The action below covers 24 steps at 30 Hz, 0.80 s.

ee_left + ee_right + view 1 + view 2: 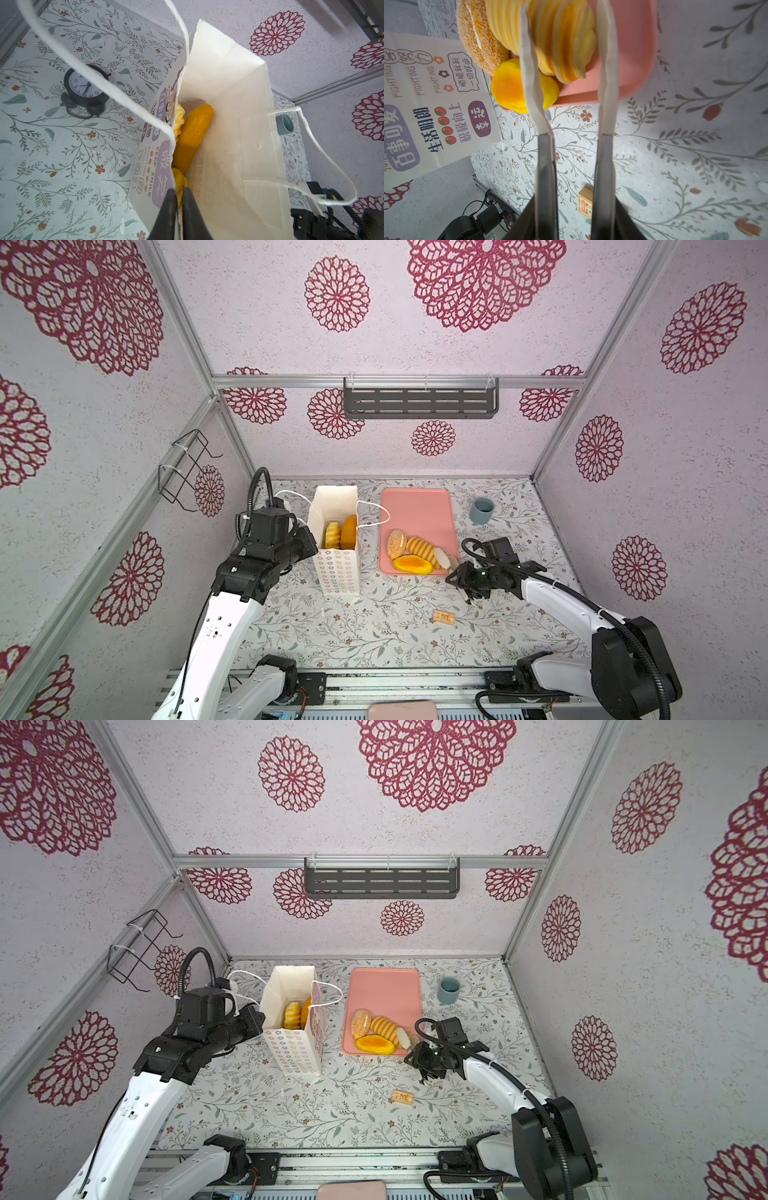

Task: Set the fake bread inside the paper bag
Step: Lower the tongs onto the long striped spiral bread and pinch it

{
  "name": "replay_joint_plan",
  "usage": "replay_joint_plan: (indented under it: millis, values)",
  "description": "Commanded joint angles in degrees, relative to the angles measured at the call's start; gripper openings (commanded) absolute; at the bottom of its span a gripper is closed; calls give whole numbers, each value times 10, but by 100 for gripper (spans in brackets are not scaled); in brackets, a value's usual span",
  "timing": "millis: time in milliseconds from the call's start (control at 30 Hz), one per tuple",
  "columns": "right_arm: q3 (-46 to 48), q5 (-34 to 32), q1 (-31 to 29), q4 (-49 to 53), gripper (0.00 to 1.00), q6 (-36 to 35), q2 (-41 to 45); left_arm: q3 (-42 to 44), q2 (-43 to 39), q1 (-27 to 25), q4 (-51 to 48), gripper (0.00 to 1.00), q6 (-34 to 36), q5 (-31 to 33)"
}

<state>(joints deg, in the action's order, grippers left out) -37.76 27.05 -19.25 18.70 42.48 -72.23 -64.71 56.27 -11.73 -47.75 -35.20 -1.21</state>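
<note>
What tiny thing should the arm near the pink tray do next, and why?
Probably close the right gripper on the ridged bread. Its fingers flank that pastry on the pink tray, and the left gripper pinches the paper bag at its rim, holding it open.

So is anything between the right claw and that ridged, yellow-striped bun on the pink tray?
Nothing visible. The right gripper's white fingers straddle the ridged, yellow-striped bun at the near edge of the pink rectangular tray.
</note>
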Motion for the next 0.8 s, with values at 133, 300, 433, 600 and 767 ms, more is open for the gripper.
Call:
replay_joint_plan:
  millis: [133, 300, 433, 600, 767]
  values:
    - [-2, 10, 14, -32, 32, 13, 7, -1, 2, 3, 2, 12, -1, -1]
    - [-1, 5, 27, -27, 25, 14, 23, -6, 2, 3, -1, 11, -3, 0]
    - [-7, 3, 38, -21, 19, 10, 33, -6, 2, 3, -3, 11, -4, 2]
    - [-35, -11, 40, 12, 13, -8, 49, -5, 3, 3, -6, 11, -5, 5]
    - [-67, -29, 40, 47, 10, -31, 64, -9, 2, 3, -8, 11, -8, 8]
